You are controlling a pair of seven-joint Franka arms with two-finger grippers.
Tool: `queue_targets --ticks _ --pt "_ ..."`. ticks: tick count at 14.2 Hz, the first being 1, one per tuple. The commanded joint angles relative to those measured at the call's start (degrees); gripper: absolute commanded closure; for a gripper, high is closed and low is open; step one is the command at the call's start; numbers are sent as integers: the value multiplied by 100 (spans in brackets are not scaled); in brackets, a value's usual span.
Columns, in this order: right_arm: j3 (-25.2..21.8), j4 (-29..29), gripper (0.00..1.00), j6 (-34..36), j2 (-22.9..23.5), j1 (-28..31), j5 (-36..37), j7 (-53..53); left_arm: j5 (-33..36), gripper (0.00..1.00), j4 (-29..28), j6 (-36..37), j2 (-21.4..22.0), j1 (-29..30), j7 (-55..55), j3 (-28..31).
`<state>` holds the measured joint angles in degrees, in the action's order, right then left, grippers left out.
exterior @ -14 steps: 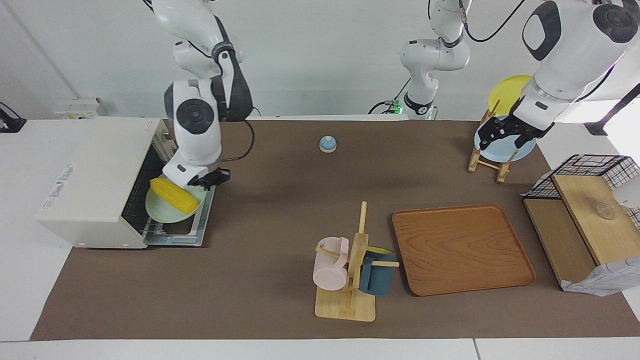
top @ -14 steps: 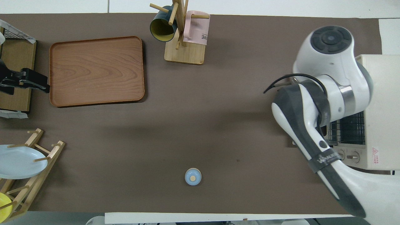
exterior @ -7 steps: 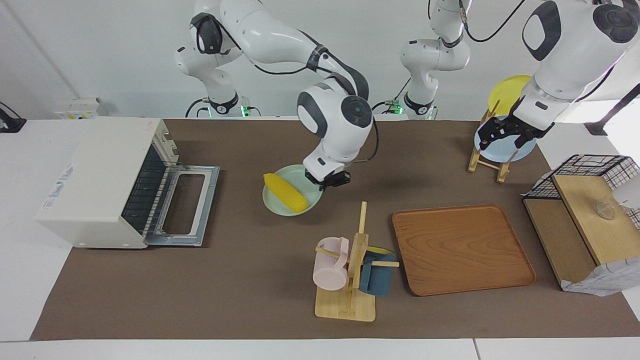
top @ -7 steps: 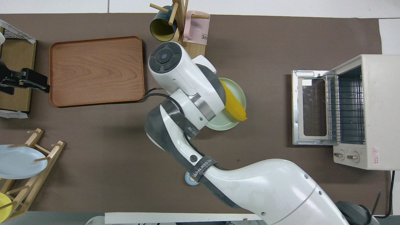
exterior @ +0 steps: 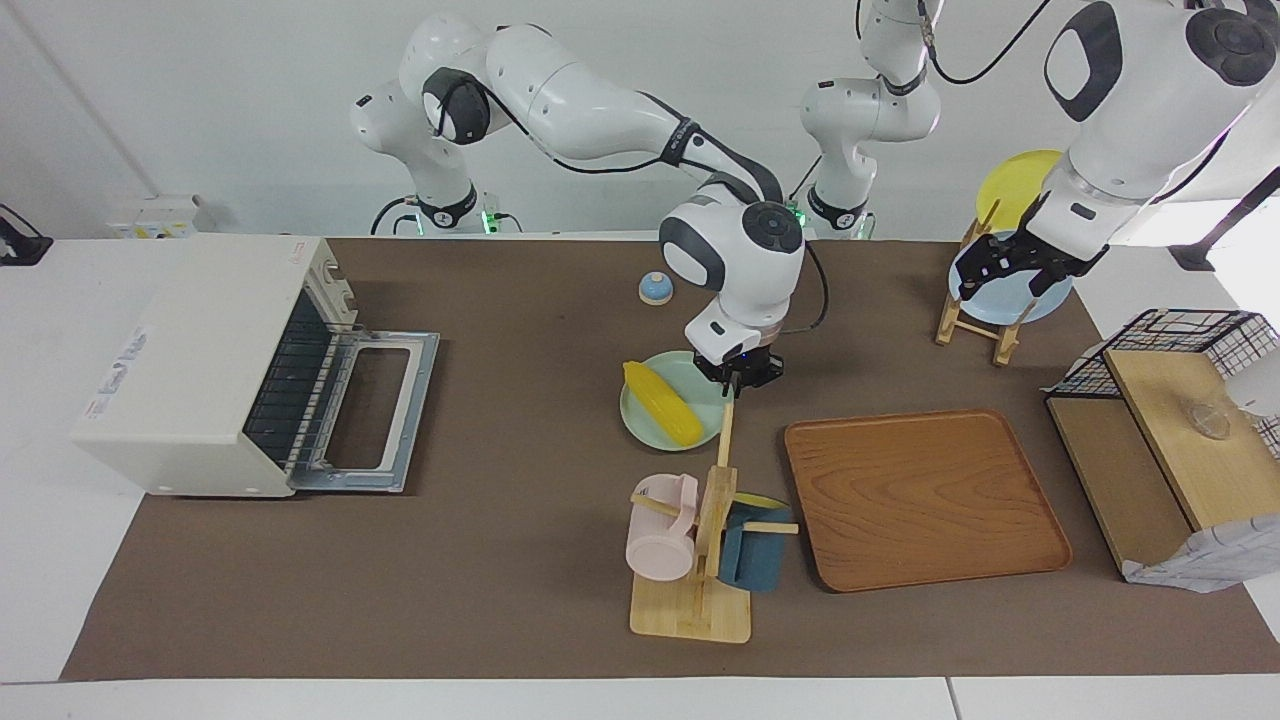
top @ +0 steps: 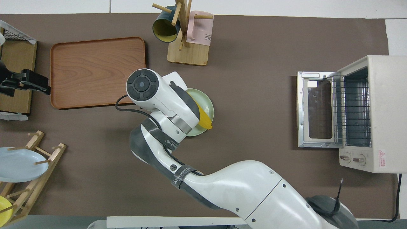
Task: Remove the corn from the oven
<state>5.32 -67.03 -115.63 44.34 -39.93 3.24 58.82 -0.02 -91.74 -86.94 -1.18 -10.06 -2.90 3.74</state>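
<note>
The yellow corn (exterior: 662, 403) lies on a pale green plate (exterior: 702, 392) at the middle of the table, between the mug tree and a small blue bell. My right gripper (exterior: 742, 374) is partly open at the plate's rim at the side toward the left arm's end. I cannot tell whether the plate rests on the table. In the overhead view the arm covers most of the plate (top: 205, 102), and the corn's tip (top: 206, 120) shows. The cream oven (exterior: 190, 350) stands at the right arm's end, door (exterior: 372, 410) open flat, rack bare. My left gripper (exterior: 985, 272) waits high beside the dish rack.
A wooden mug tree (exterior: 700, 545) with a pink and a blue mug stands just farther from the robots than the plate, its top peg close to the rim. A wooden tray (exterior: 925, 495) lies beside it. A dish rack (exterior: 975, 320) and wire basket (exterior: 1165, 335) are at the left arm's end.
My right gripper has carried the plate with the corn out of the oven and across the table to its middle, toward the left arm's end. The left arm has not moved.
</note>
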Motion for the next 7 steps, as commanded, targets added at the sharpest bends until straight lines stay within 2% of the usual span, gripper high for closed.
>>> queue_targets --ticks 1,2,4,5,7 --pt "48 -136 0 195 -372 108 -192 261 -16 0 51 72 -5 39 0 -14" --pt "22 135 0 947 -556 291 -175 157 -16 0 -54 64 38 4 -53 -14" --pt "39 -36 0 1506 -1161 941 -227 -884 -33 0 -553 -241 266 -49 -551 -40" --pt "39 -543 0 1647 -1565 1231 -219 -1421 -42 0 -1139 -758 528 -145 -963 -92" --pt "31 -1711 0 1439 -2268 1767 -210 -2125 -42 0 -2431 -1839 1021 -854 -2270 -93"
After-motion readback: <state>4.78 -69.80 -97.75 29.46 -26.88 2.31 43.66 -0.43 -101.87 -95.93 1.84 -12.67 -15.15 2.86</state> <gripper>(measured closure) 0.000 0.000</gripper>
